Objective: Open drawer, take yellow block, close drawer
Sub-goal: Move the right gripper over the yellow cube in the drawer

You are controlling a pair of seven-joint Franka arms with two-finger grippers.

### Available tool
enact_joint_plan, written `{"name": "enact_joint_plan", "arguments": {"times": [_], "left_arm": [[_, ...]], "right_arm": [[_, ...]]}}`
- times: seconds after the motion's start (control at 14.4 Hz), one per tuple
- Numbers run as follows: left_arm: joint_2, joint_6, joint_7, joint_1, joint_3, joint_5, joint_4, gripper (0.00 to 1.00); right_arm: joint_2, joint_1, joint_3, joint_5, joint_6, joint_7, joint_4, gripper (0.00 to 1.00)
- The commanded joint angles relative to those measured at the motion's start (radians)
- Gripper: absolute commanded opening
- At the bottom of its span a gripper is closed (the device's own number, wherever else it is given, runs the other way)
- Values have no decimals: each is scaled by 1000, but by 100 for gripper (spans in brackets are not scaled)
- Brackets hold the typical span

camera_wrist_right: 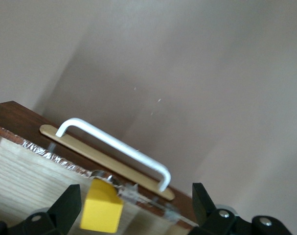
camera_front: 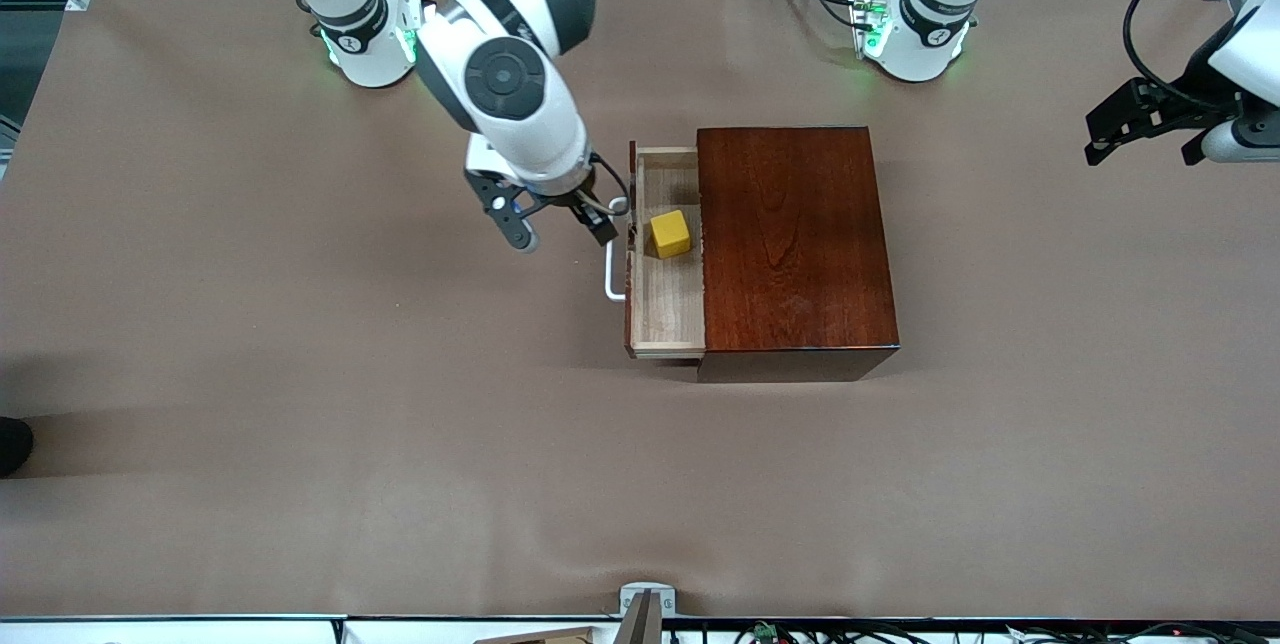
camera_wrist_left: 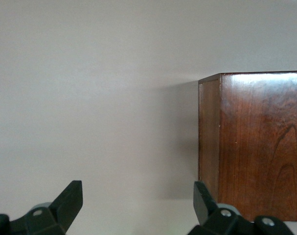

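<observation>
The dark reddish-brown wooden box [camera_front: 795,244] stands mid-table with its drawer [camera_front: 668,309] pulled part way out toward the right arm's end. The yellow block [camera_front: 670,233] lies in the drawer's pale wood interior. The white handle [camera_front: 611,282] sticks out from the drawer front. My right gripper [camera_front: 560,232] is open and empty, in the air over the drawer front and the table beside it. In the right wrist view the block [camera_wrist_right: 101,211], the handle [camera_wrist_right: 116,145] and the drawer's inside [camera_wrist_right: 26,178] show. My left gripper [camera_front: 1145,129] is open and waits at the left arm's end; its view shows the box [camera_wrist_left: 256,147].
The brown table cover [camera_front: 300,374] spreads all round the box. The two arm bases [camera_front: 370,34] stand along the table edge farthest from the front camera. A small metal bracket [camera_front: 645,604] sits at the nearest table edge.
</observation>
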Motion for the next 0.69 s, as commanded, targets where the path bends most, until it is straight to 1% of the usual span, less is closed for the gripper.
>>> {"name": "enact_joint_plan", "arguments": {"times": [0.0, 0.07, 0.14, 0.28, 0.48, 0.62], "left_arm": [[12, -32, 20, 58, -49, -20, 21, 100], [11, -33, 20, 105, -95, -24, 21, 100], [9, -35, 20, 128, -118, -26, 19, 100], [5, -36, 17, 130, -125, -32, 7, 100], [6, -40, 18, 132, -123, -32, 10, 100], [9, -41, 17, 132, -120, -32, 7, 100]], "right_arm": [[50, 42, -12, 2, 98, 198, 36, 100], [62, 43, -10, 4, 121, 240, 38, 100], [70, 45, -10, 7, 125, 257, 41, 100], [99, 63, -10, 8, 125, 329, 65, 100], [182, 82, -9, 10, 125, 464, 157, 100], [216, 108, -9, 7, 129, 493, 171, 100]]}}
